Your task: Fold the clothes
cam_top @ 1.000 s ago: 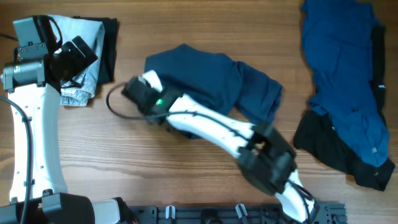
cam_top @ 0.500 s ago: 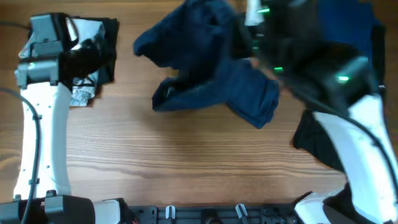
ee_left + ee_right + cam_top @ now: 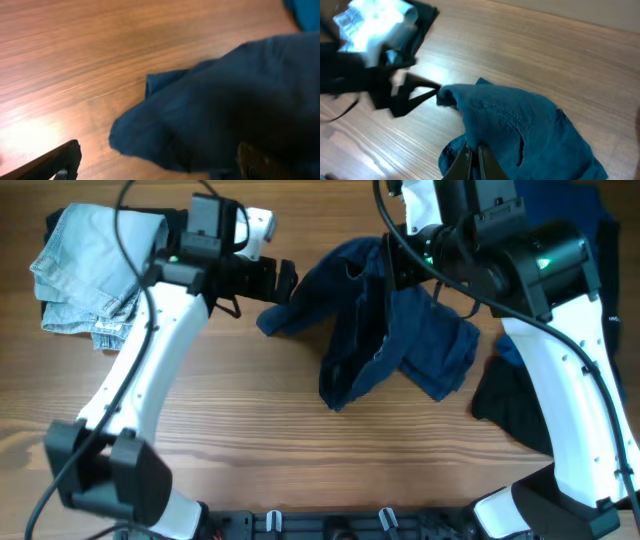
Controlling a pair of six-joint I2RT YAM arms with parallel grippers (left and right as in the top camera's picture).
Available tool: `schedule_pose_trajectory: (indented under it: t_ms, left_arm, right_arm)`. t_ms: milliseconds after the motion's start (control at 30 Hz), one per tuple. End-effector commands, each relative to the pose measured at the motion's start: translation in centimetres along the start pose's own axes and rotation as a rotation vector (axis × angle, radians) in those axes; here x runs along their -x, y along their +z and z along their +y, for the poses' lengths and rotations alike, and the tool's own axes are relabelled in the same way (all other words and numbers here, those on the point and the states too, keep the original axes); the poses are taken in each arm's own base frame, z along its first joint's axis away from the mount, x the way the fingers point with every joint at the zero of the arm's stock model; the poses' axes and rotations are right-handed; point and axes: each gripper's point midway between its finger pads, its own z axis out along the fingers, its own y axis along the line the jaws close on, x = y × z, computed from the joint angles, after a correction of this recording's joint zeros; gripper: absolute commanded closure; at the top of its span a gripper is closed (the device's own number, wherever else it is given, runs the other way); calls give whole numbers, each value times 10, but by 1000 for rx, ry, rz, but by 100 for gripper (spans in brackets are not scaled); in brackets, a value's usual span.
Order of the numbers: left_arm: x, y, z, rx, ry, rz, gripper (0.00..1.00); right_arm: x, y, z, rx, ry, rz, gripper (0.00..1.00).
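A dark blue garment lies crumpled at the table's middle, its upper part lifted. My right gripper is shut on a fold of it; the right wrist view shows the fingers pinching the blue cloth. My left gripper is open at the garment's left corner. In the left wrist view the spread fingers straddle that corner without closing on it. The left gripper also shows in the right wrist view, right next to the cloth's tip.
A light denim pile on a black garment lies at the back left. A bright blue shirt and a black garment lie at the right edge. Bare wood spans the front.
My left arm has swung from the denim pile over to the blue garment's left corner. My right gripper still holds the garment, which now hangs more to the right and lower.
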Motion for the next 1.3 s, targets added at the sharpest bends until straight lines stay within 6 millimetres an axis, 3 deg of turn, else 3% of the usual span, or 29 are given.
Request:
schedule_pose_trajectory:
  t_ms: [0, 133, 333, 467, 600, 700, 800, 1133, 1267]
  left_arm:
    - [-3, 25, 4, -23, 65, 32, 0]
    - [-9, 28, 5, -25, 94, 57, 0]
    - [-28, -1, -3, -67, 201, 115, 0]
    - [-43, -5, -11, -120, 244, 167, 3]
    - [-47, -6, -12, -137, 238, 182, 4]
    - [-67, -8, -23, -226, 310, 246, 3]
    - [-77, 3, -20, -233, 309, 270, 3]
    - [-80, 71, 1, -207, 324, 244, 5]
    - [-85, 98, 27, -98, 322, 279, 35]
  right_arm:
    - [-2, -7, 6, 32, -73, 1, 96]
    - [-3, -7, -2, 18, -62, 3, 96]
    - [0, -11, -14, 60, -59, -6, 96]
    - [1, -12, -21, 69, -54, -13, 96]
    - [1, -13, -18, 86, -70, -14, 96]
    - [3, -13, -17, 91, -77, -21, 96]
    - [6, -13, -11, 125, -94, -36, 96]
    - [7, -15, -1, 185, -121, -45, 96]
    - [7, -15, -1, 185, -122, -45, 96]
